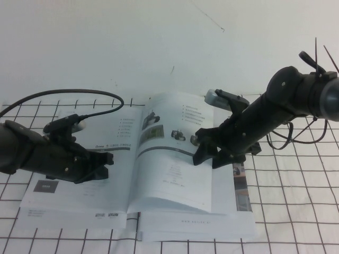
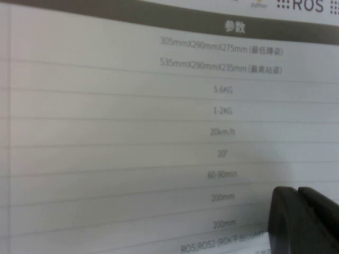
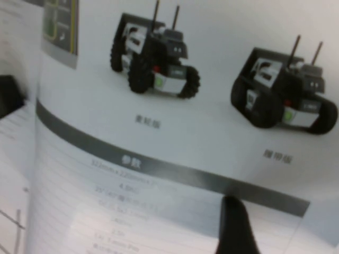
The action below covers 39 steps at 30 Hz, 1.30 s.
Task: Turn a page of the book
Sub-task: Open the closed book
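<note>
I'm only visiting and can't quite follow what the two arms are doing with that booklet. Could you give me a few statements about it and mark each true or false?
1. The book lies open on the table. True.
2. The right gripper is over the page, which curves up off the right half of the book. True.
3. The left gripper is parked far off the book. False: it sits over the book's left half, close to the paper.
4. The page shows photos of small black wheeled robots. True.
5. The table is bare wood. False: a white cloth with a black grid covers it.
</note>
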{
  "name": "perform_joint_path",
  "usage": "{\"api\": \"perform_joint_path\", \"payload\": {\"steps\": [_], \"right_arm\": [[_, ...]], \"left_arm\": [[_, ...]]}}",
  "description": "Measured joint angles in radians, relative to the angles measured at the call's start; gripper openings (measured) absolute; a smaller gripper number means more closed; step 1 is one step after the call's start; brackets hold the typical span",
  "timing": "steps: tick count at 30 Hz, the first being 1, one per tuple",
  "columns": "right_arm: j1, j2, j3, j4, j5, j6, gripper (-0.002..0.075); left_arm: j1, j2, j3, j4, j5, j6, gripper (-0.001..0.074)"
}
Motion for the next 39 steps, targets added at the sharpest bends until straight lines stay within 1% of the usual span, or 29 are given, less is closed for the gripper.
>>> {"api": "perform_joint_path", "payload": {"steps": [4,8,18,23,27,34,39], "right_arm": [[0.000,-0.002,-0.011,0.135,0.015,-0.089,0.0411],[0.000,-0.018,-0.053,0.197,0.039,-0.128,0.0411],[0.000,-0.072,-0.166,0.245,0.075,-0.150,0.0411],[0.000,-0.072,-0.174,0.254,0.086,-0.153,0.0411],[0.000,-0.073,-0.174,0.298,0.088,-0.176,0.0411],[0.000,-0.111,-0.239,0.308,0.074,-0.180,0.0411],[0.000,-0.122,-0.252,0.298,0.109,-0.180,0.0411]], "left_arm": [[0.000,0.000,0.000,0.000,0.000,0.001,-0.0002],[0.000,0.000,0.000,-0.002,0.000,0.001,-0.0002],[0.000,0.001,0.000,-0.005,-0.002,0.004,-0.0002],[0.000,0.002,0.000,-0.008,-0.002,0.008,-0.0002],[0.000,0.002,0.000,-0.010,-0.002,0.010,-0.0002],[0.000,0.004,0.000,-0.047,-0.002,0.025,-0.0002],[0.000,0.006,0.000,-0.059,-0.002,0.027,-0.0002]]}}
